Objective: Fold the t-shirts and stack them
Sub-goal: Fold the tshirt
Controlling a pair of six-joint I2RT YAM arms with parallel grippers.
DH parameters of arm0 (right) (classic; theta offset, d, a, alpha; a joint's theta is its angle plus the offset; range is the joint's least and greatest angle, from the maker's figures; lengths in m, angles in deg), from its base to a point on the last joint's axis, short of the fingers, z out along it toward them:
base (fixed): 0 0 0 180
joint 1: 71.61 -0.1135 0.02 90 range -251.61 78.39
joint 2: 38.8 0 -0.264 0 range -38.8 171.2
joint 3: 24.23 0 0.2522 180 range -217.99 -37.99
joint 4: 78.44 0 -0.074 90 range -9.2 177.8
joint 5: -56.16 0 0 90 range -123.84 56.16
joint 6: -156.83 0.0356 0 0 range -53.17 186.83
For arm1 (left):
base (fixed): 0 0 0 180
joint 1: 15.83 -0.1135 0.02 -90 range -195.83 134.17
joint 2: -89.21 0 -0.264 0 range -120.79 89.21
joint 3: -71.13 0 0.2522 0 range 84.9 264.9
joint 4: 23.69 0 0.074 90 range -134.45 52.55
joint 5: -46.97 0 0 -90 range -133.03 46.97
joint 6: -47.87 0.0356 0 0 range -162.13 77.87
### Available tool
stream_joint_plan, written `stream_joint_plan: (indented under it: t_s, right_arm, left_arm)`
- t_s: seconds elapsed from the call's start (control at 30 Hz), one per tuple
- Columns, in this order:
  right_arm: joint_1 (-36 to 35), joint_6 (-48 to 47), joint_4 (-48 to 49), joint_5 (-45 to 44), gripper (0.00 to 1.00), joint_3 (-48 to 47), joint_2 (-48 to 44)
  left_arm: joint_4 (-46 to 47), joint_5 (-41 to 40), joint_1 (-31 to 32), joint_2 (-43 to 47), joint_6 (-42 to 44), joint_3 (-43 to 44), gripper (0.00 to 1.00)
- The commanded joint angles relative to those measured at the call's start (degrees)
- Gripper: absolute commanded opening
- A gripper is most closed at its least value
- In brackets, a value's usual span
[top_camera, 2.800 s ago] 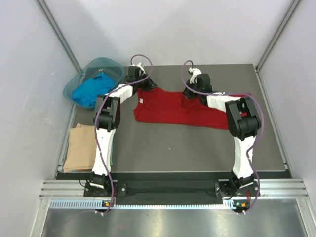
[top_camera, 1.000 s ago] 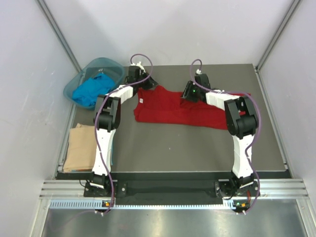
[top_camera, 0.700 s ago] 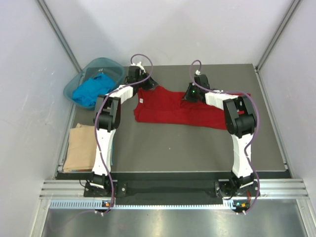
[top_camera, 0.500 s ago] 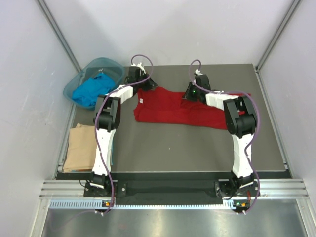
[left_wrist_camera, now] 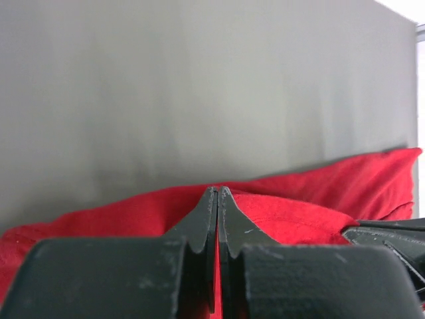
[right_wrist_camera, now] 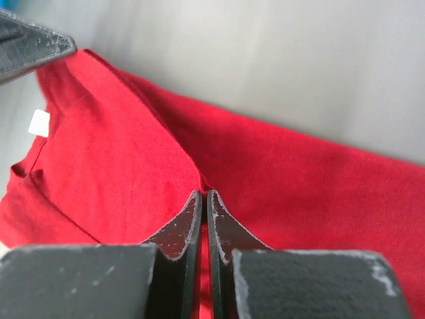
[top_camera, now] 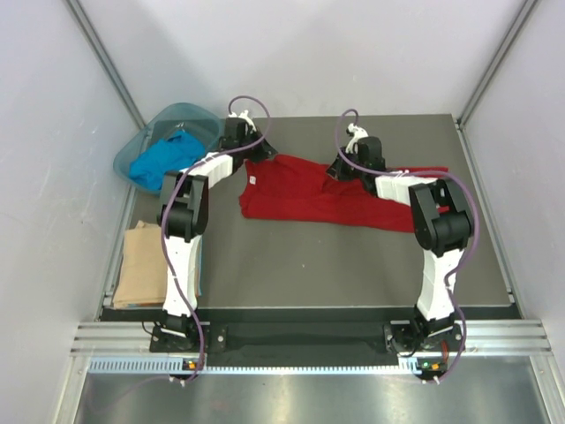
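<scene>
Fully closed at the left gripper (left_wrist_camera: pixel 217 193), with a thin ridge of the deep red soft cloth t-shirt (left_wrist_camera: pixel 299 199) nipped between the fingertips at its far corner, by the neck end. Fully closed at the right gripper (right_wrist_camera: pixel 202 196) too, biting a similar raised fold further along the same far edge, to the right of the small white neck label (right_wrist_camera: pixel 40 123).

Spread sideways across the far half of the dark grey table (top_camera: pixel 300 265), apparently doubled over lengthwise.

Probably light, limp and not slippery. Expect sagging between the two pinches and dragging on the tabletop. Best taken at the edge, as here, then lifted evenly and kept taut.

Further out: bright blue crumpled t-shirt (top_camera: pixel 163 163) in the translucent teal plastic basin (top_camera: pixel 212 122) at the far left corner. Tan folded t-shirt (top_camera: pixel 141 265) flat at the near left edge.
</scene>
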Motion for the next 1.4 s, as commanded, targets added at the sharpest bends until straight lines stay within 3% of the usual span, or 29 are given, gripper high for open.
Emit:
stream_joint_plan:
  t_s: [0.0,0.13,0.53,0.77,0.87,0.9,0.97,1.13,1.37]
  right_arm:
    - [0.3,-4.7,6.2,2.4,0.0,0.9,-4.5]
    - [-0.1,-7.3,8.7,8.5,0.0,3.1,-5.7]
    - [-2.2,-13.9,5.2,11.2,0.09,10.4,-10.6]
    - [-4.9,-17.6,-4.4,20.4,0.19,10.1,-13.4]
    - [-6.8,-20.3,-9.8,18.6,0.25,9.4,-13.7]
    - [-6.9,-20.3,-11.1,18.9,0.27,9.2,-13.5]
    - [-6.8,-19.1,-12.0,18.9,0.29,9.6,-13.5]
    - [-6.8,-13.7,-8.3,18.4,0.33,11.0,-15.6]
    - [-9.5,-4.1,-6.0,6.6,0.33,8.2,-12.4]
  left_arm:
    - [3.8,-0.5,0.0,5.2,0.2,-0.7,0.0]
    - [1.7,-0.7,0.0,6.7,0.6,-2.2,0.0]
    - [-0.5,-4.9,0.0,15.7,3.1,-15.7,0.0]
    - [-1.6,-8.7,0.0,22.3,3.4,-24.8,0.0]
    - [-2.2,-11.0,-0.1,24.5,4.4,-26.6,0.08]
    - [-2.8,-11.4,-0.1,24.8,4.6,-26.5,0.16]
    - [-5.5,-11.8,-0.1,25.6,5.0,-26.2,0.22]
    - [-7.0,-12.0,0.0,27.6,4.6,-25.9,0.28]
    - [-4.9,-4.2,1.7,24.5,2.2,-24.6,0.29]
